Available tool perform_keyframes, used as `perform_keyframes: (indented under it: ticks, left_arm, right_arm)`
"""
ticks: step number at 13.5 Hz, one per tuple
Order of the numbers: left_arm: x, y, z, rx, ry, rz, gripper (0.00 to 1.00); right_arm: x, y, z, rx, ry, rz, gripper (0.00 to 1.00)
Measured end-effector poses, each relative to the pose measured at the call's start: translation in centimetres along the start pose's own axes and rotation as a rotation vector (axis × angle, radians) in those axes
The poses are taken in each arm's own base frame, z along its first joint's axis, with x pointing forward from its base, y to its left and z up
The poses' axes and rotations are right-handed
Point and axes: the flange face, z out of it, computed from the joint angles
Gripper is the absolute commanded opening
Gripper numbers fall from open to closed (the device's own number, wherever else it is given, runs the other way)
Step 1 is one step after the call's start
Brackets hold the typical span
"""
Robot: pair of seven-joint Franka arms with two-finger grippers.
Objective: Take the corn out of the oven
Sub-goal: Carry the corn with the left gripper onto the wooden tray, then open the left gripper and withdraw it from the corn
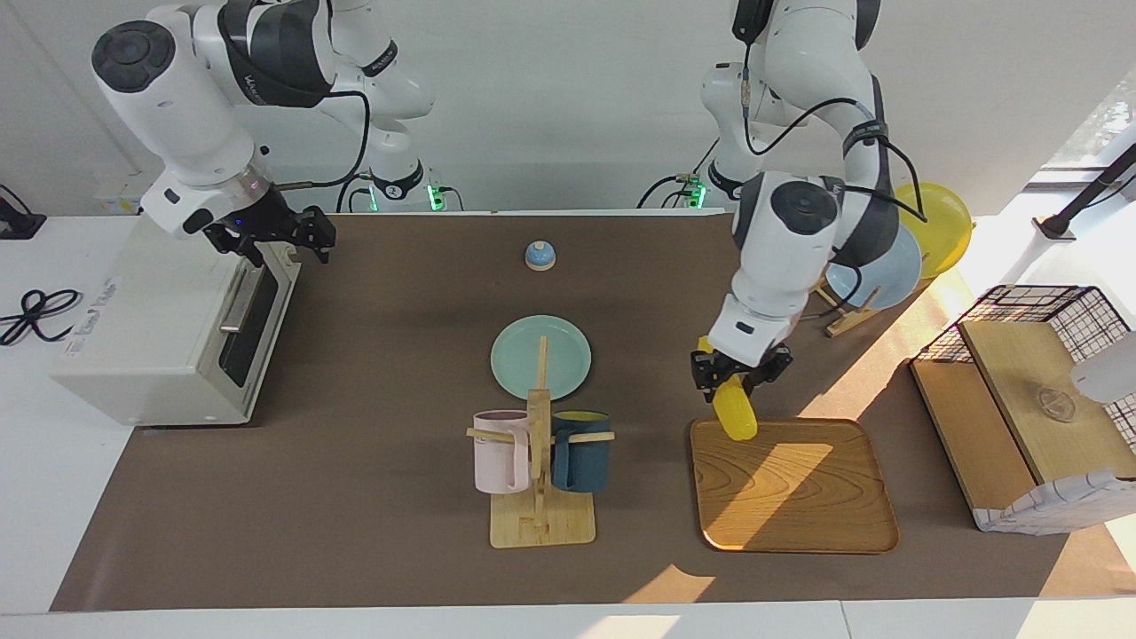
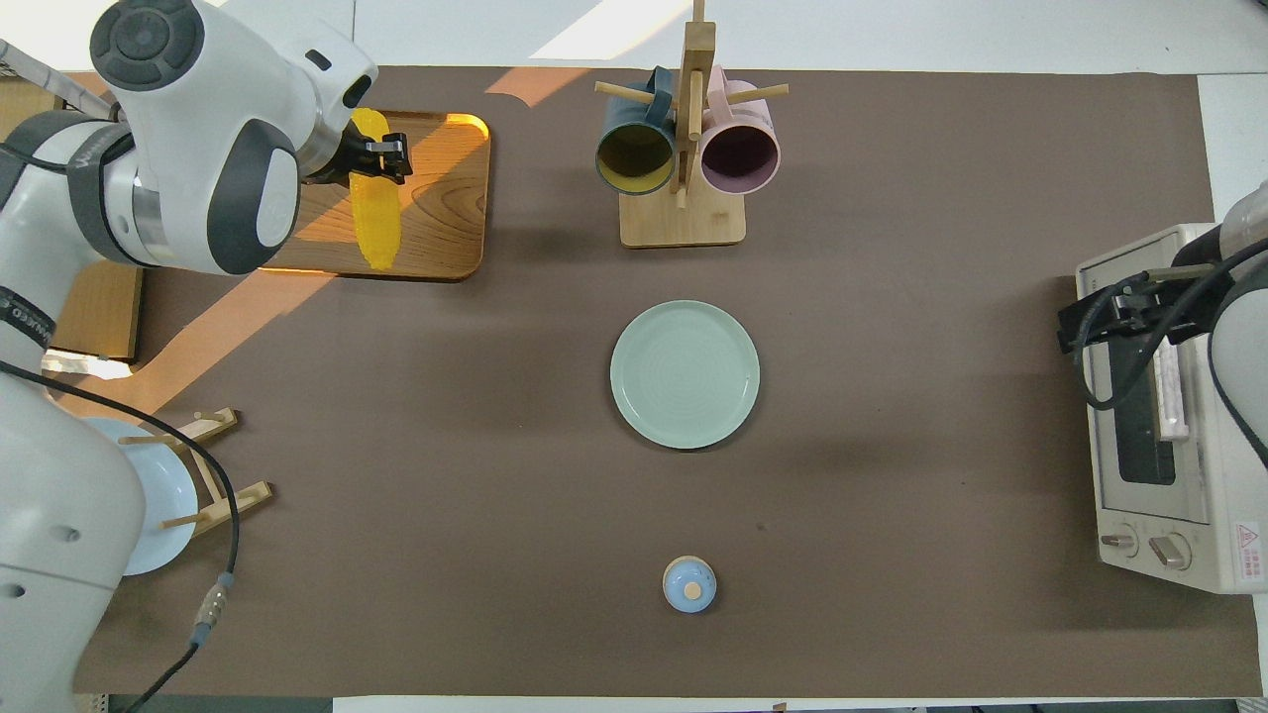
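A red warning sticker is seen on the oven's [image 2: 1159, 416] top, beside the control panel, and printed writing there too, but neither can be read. The corn [image 1: 736, 415] is gripped at its upper end by the left gripper [image 1: 739, 376], its jaws clamped on it, the cob hanging tilted over the wooden tray's [image 1: 799, 497] edge nearest the robots. In the overhead view it lies at ten o'clock from the green plate [image 2: 685, 374]. The right gripper [image 1: 282, 238] is held over the oven's closed door, its jaws apart, with nothing between them.
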Motion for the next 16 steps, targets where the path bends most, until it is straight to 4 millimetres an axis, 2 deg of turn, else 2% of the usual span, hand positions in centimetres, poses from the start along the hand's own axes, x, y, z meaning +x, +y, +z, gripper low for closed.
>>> perform_keyframes:
  ticks: [3,4,9,10,13,16]
  left_arm:
    - [3.4,-3.1,6.2,-0.008,0.022,0.04,0.0]
    - [3.6,-3.6,7.3,-0.011,0.021,0.05,0.0]
    - [3.1,-2.8,9.1,-0.022,0.014,0.071,0.0]
    - [3.0,-2.8,9.4,-0.021,0.014,0.073,0.99]
    - [2.9,-2.8,9.7,-0.021,0.012,0.08,1.0]
    - [3.0,-2.8,7.4,-0.022,0.023,0.083,1.0]
  right_arm:
    - [-0.2,-0.3,0.2,0.002,-0.021,-0.005,1.0]
    - [-0.3,-0.4,0.2,0.002,-0.028,-0.007,1.0]
    - [-0.7,-1.7,0.2,-0.001,-0.053,-0.027,1.0]
    - [-0.9,-1.8,0.3,-0.001,-0.065,-0.024,1.0]
    - [-1.1,-1.1,0.1,0.0,-0.058,-0.007,1.0]
    - [-1.1,0.4,-0.7,0.004,-0.032,0.023,1.0]
